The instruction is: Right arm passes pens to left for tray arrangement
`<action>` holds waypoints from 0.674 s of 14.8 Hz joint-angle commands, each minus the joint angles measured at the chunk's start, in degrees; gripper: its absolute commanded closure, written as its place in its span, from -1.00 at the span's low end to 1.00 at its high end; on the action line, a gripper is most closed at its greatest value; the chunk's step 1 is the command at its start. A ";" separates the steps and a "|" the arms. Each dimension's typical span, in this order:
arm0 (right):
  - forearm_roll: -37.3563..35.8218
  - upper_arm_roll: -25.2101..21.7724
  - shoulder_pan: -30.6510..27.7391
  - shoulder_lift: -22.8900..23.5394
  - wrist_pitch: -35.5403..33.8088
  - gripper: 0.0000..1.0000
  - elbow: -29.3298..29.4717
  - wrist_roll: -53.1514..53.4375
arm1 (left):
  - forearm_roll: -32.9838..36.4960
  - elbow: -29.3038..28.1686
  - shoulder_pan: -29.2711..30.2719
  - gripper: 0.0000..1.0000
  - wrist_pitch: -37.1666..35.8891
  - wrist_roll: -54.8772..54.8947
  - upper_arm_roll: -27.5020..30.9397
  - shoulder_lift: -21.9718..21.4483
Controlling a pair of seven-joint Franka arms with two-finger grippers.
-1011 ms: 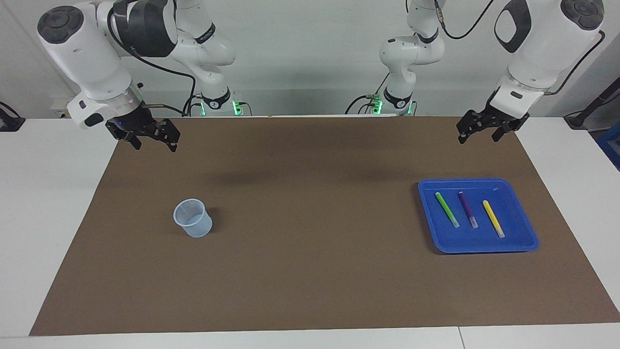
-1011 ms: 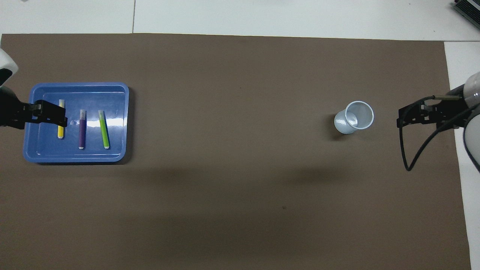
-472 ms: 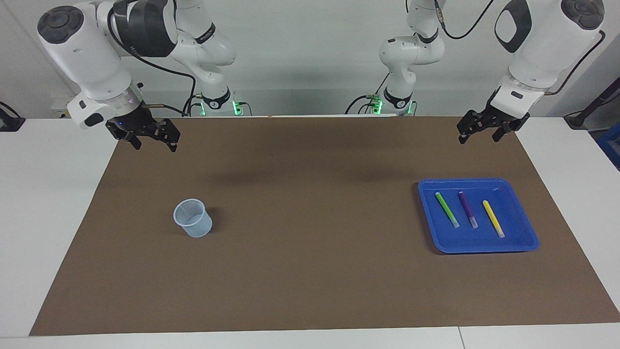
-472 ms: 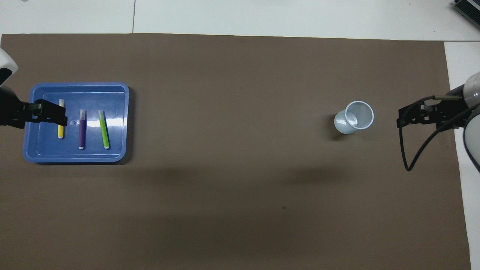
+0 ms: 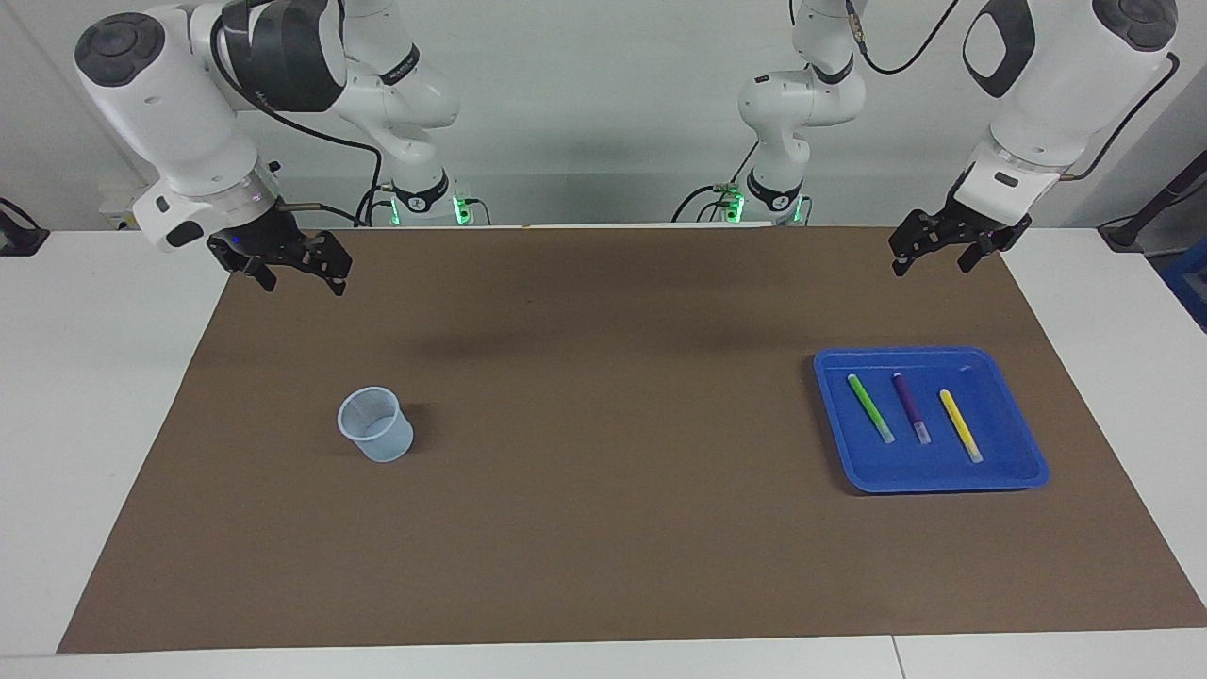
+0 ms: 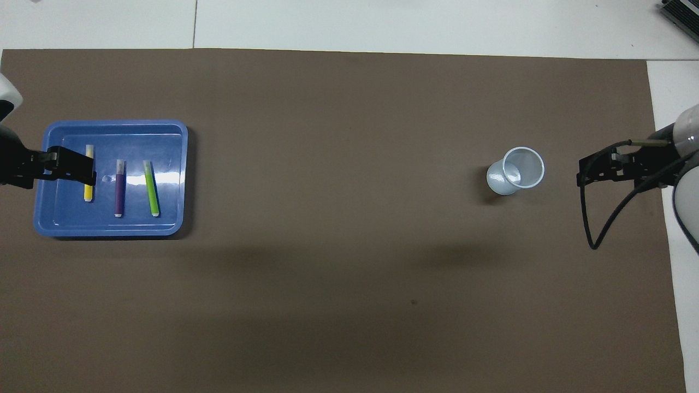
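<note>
The blue tray (image 5: pixel 1014 415) (image 6: pixel 114 124) lies on the brown mat toward the left arm's end of the table. Three pens lie side by side in it: green (image 5: pixel 869 407) (image 6: pixel 151 188), purple (image 5: pixel 911 407) (image 6: pixel 119 188) and yellow (image 5: pixel 960 424) (image 6: pixel 88 185). My left gripper (image 5: pixel 929 267) (image 6: pixel 82 168) hangs open and empty, raised above the mat at that end. From above it overlaps the tray's edge and the yellow pen. My right gripper (image 5: pixel 302 283) (image 6: pixel 592 170), with its blue light, hangs open and empty over the mat at the right arm's end.
A small clear plastic cup (image 5: pixel 375 424) (image 6: pixel 516 170) stands upright on the mat toward the right arm's end. The brown mat (image 5: pixel 603 528) covers most of the white table. A black cable (image 6: pixel 587 218) loops down from the right wrist.
The left gripper has barely moved. The right gripper, the pens, the tray and the cup have not moved.
</note>
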 commanded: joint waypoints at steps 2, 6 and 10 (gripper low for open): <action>-0.19 0.49 -0.12 -1.63 1.29 -1.00 -2.09 -0.52 | -0.61 0.28 -0.74 -1.00 -0.95 -0.49 0.66 -0.69; -0.19 0.49 -0.21 -1.72 1.38 -1.00 -2.35 -0.70 | -1.58 -0.07 -0.73 -1.00 0.28 -0.49 0.66 -0.69; -0.19 0.49 -0.12 -1.99 0.76 -1.00 -2.53 -1.40 | -1.58 -0.16 -0.73 -1.00 0.28 -0.49 0.66 -0.77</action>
